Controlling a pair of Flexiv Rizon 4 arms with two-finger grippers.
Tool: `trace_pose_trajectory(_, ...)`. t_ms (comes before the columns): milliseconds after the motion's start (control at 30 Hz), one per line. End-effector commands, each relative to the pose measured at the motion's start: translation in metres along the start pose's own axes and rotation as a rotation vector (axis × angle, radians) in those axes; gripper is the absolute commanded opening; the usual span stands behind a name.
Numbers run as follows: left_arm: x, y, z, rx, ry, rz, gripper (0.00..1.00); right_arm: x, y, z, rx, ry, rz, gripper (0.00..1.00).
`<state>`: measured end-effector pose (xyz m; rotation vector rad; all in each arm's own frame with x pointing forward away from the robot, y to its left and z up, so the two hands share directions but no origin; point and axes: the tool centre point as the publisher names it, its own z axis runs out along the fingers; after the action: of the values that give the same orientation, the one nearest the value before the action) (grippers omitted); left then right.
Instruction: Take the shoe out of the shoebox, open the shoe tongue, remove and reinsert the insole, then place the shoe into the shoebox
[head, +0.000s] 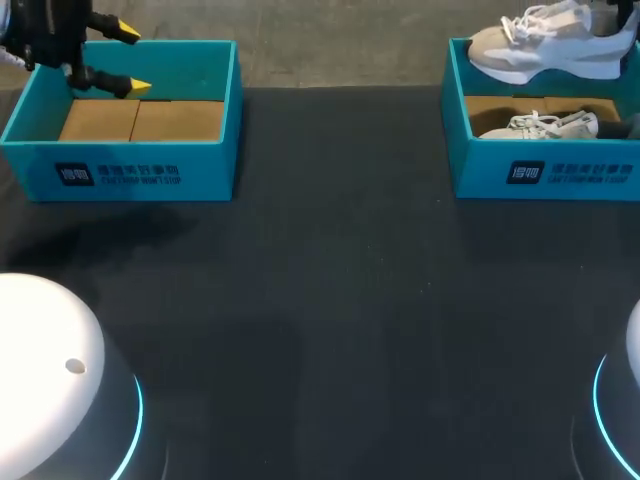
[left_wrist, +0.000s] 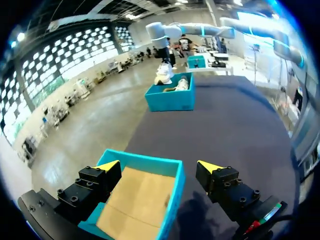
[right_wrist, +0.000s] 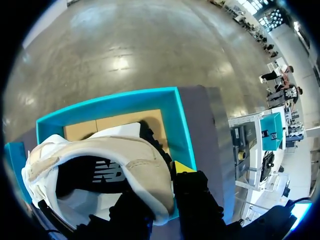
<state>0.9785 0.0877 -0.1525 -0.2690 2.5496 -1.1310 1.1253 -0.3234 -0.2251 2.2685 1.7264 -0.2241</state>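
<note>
Between the right gripper's (right_wrist: 160, 187) fingers sits the heel end of the beige and white shoe (right_wrist: 100, 155). One yellow-tipped finger presses the outside of the heel and the other is tucked out of sight on the far side of the collar, so the gripper is judged to be clamped on the shoe. The rest of the shoe stretches out ahead of the fingers with its dark opening facing the wrist. The head view shows it raised above the rear wall of the right shoebox (head: 545, 175), not resting on it.

Directly beneath the gripper lies that teal box's cardboard floor, and a second shoe (head: 540, 125) lies inside it, under the lifted one. The black table (head: 330, 300) spreads out from the box's front wall.

Well apart from the right gripper, the left gripper (head: 130, 60) hangs spread wide and empty over the other shoebox (head: 130, 175), which shows only bare cardboard.

The removal step looks partly done, as the shoe is up but not yet set down on the table. The main risk is the hold itself. With only the heel pinched, the weight of the toe could swing the shoe down around the fingers or pull the soft collar free. A low carry could clip the sole on the box's wall and drag the light box, or drop the shoe onto the one below. A tilted set-down would probably leave it on its side, with the tongue hard to reach.
</note>
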Motion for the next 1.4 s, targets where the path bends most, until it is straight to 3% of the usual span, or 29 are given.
trace_pose_trajectory(33,-0.007,-0.008,-0.006,-0.070,0.013,-0.141,1.00,0.003,0.002,0.005,0.004,0.000,0.001,0.00)
trace_pose_trajectory(367,-0.008,-0.016,-0.018,-0.254,0.151,-0.532,1.00,0.005,0.000,0.015,0.016,0.001,0.006,0.00)
trace_pose_trajectory(767,0.001,0.001,-0.004,-0.419,0.183,-0.692,1.00,0.001,0.004,0.039,0.016,0.011,0.026,0.00)
trace_pose_trajectory(1133,0.001,0.001,-0.004,-0.419,0.183,-0.692,1.00,-0.012,0.009,0.043,0.023,0.020,0.044,0.00)
trace_pose_trajectory(1367,0.001,0.000,-0.004,-0.419,0.186,-0.703,1.00,-0.010,0.013,0.046,0.027,0.013,0.048,0.00)
trace_pose_trajectory(1400,0.002,-0.001,-0.002,-0.468,0.122,-0.697,1.00,-0.009,0.014,0.046,0.025,0.008,0.046,0.00)
